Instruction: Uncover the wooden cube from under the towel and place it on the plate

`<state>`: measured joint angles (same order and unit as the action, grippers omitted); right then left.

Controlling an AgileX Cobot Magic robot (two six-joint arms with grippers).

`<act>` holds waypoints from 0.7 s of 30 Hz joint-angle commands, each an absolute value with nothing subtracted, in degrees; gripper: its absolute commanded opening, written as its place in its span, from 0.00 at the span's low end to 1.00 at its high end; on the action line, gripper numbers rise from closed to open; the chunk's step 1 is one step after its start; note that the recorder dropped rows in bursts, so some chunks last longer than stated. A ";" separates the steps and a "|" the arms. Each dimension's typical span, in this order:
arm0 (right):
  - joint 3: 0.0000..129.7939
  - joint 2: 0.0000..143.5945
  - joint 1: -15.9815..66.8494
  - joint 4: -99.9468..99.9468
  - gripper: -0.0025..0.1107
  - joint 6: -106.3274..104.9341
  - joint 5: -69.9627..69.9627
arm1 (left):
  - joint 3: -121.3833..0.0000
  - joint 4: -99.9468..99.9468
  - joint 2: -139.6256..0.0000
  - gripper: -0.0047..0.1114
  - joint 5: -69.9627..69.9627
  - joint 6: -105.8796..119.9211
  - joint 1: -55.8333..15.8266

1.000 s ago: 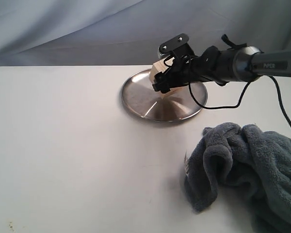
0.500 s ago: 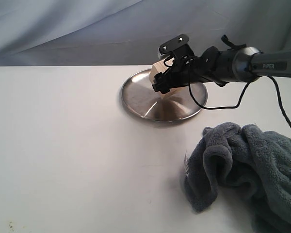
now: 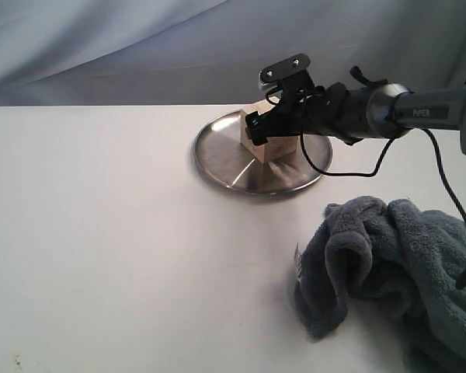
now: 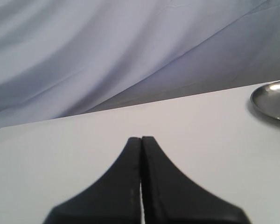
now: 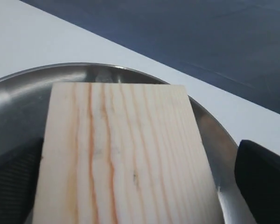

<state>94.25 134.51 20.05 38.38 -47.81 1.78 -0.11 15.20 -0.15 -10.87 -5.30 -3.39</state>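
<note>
The wooden cube (image 3: pixel 268 150) seemingly rests on the plate (image 3: pixel 220 159), towel (image 3: pixel 388 264) front-right.

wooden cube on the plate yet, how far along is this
Done: the towel lies heaped aside and the wooden cube sits on the plate. In hand: the right gripper stands open around the cube. Left: only drawing that arm away.

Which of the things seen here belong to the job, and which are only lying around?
Job: pale wooden cube, round shiny steel plate, fluffy blue-grey fleece towel.
Only around: white table, pale blue backdrop cloth.
</note>
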 commanded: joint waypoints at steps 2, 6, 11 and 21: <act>94.52 134.06 20.01 40.14 0.95 -47.67 2.16 | 0.00 14.66 0.00 0.04 -10.71 -5.42 -3.33; 94.52 131.84 20.01 42.16 0.95 -47.67 -0.34 | 0.00 14.66 0.00 0.04 -10.71 -5.42 -3.33; 94.52 126.98 20.01 41.95 0.95 -47.67 -4.77 | 0.00 14.66 0.00 0.04 -10.71 -5.42 -3.33; 94.52 117.86 20.01 35.31 0.95 -48.15 -20.56 | 0.00 14.66 0.00 0.04 -10.71 -5.42 -3.33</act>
